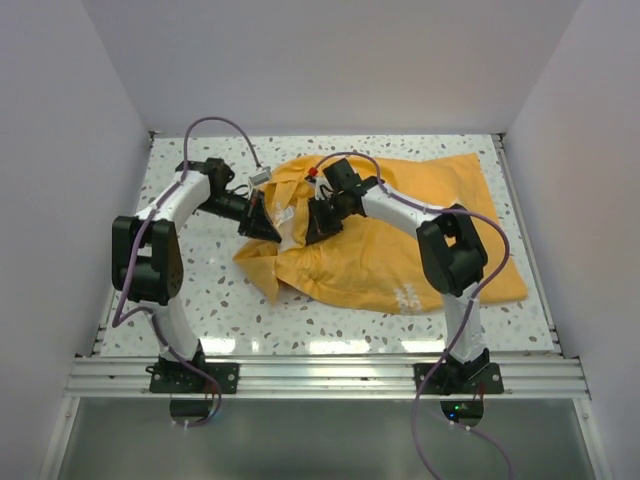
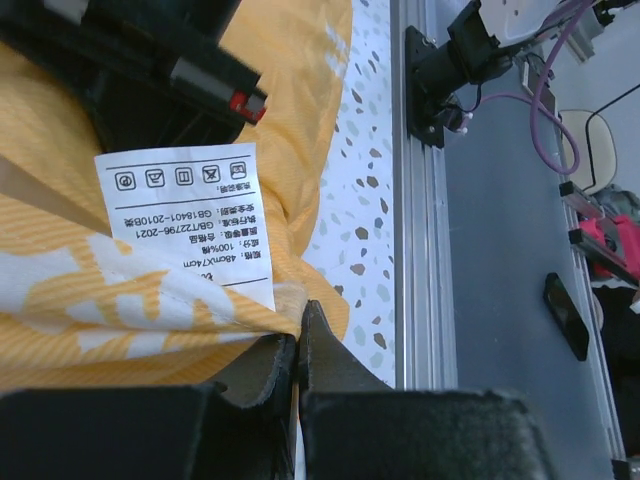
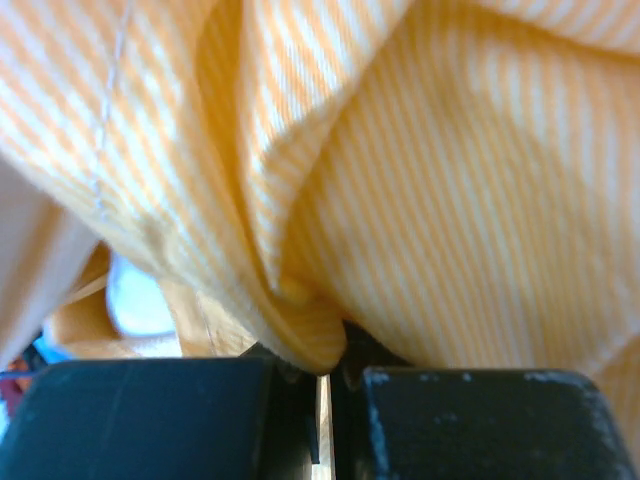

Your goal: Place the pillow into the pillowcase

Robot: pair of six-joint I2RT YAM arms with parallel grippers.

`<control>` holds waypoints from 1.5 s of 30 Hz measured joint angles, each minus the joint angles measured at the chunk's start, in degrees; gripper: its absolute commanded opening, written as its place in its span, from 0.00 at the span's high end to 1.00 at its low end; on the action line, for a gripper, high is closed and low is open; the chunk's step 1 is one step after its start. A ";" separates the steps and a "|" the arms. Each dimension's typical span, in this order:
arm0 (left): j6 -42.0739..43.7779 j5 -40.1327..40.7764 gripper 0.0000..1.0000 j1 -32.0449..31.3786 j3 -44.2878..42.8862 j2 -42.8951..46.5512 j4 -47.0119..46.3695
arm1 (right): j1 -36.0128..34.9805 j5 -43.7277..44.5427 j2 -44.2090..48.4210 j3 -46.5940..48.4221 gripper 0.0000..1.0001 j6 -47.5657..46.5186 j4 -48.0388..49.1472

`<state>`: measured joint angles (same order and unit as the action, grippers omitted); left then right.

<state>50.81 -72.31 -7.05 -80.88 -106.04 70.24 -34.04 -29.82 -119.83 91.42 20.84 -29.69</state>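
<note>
The orange-yellow pillowcase (image 1: 400,240) lies bulging and rumpled across the middle and right of the table. Its open, crumpled end faces left, between my two grippers. My left gripper (image 1: 262,225) is shut on the fabric edge (image 2: 285,320) just below a white care label (image 2: 185,220). My right gripper (image 1: 320,228) is shut on a fold of striped orange cloth (image 3: 310,335) close beside the left one. The pillow is hidden by the orange fabric. The right gripper's black body (image 2: 150,70) shows in the upper left of the left wrist view.
The speckled terrazzo tabletop (image 1: 200,300) is walled in white on three sides. An aluminium rail (image 1: 320,375) carrying both arm bases runs along the near edge. The pillowcase's far right corner (image 1: 515,290) reaches close to the table's right edge.
</note>
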 measured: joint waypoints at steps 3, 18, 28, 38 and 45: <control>-0.11 -0.50 1.00 -0.50 -4.28 0.44 0.39 | 0.11 2.12 -1.33 1.40 1.00 -0.28 0.17; -0.81 -0.87 1.00 -3.74 8.09 8.61 -1.73 | 0.39 1.25 -4.31 5.79 1.00 1.38 0.61; -24.72 0.13 1.00 -3.23 9.01 4.90 -24.61 | 3.23 -3.91 4.42 1.77 0.83 2.21 2.51; -38.14 0.76 1.00 -2.23 9.20 4.33 -37.35 | 3.65 -4.87 8.63 -0.35 0.38 3.37 1.88; -37.33 -2.64 1.00 1.84 10.51 4.74 -35.85 | 0.94 -3.63 4.17 2.82 0.38 8.39 2.36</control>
<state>13.47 -74.96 -5.21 -70.37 -101.30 34.39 -33.10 -33.45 -115.66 94.24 29.23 -27.33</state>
